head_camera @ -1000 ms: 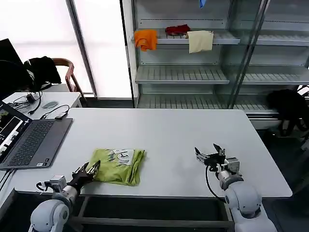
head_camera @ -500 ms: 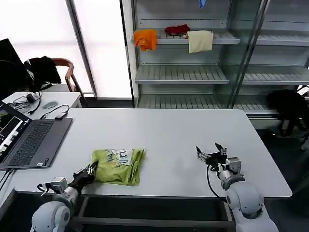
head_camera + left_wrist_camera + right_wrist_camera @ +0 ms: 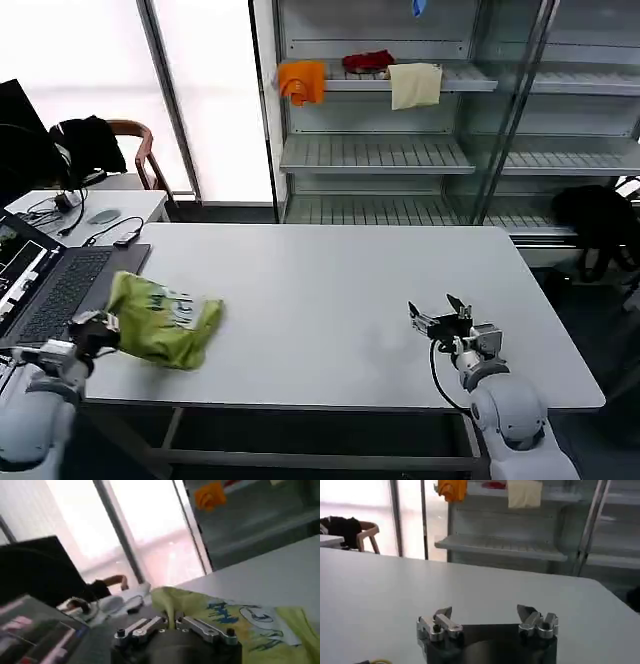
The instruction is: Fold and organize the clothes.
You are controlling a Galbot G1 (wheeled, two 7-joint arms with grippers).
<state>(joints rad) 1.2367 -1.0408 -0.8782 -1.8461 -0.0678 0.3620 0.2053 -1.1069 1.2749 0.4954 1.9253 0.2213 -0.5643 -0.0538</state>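
Note:
The clothes, a lime-green T-shirt (image 3: 165, 322) with a small white print, hang bunched at the table's left front, close to the laptop. My left gripper (image 3: 100, 327) is shut on the shirt's left edge. In the left wrist view the green cloth (image 3: 235, 617) rises out of the pinched fingers of the left gripper (image 3: 173, 624). My right gripper (image 3: 438, 318) rests open near the table's front right, nothing between its fingers; the right wrist view shows the right gripper (image 3: 485, 614) over bare table.
An open laptop (image 3: 60, 290) lies at the table's left edge, just beside the shirt. Behind the white table (image 3: 340, 290) stand metal shelves with orange (image 3: 302, 80), red and cream (image 3: 414, 84) cloths. A chair with a black garment (image 3: 88, 140) is at the far left.
My left gripper has closed on the shirt's left edge and pulled it leftward and up, towards the laptop. The shirt has bunched. The right gripper has stayed in place.

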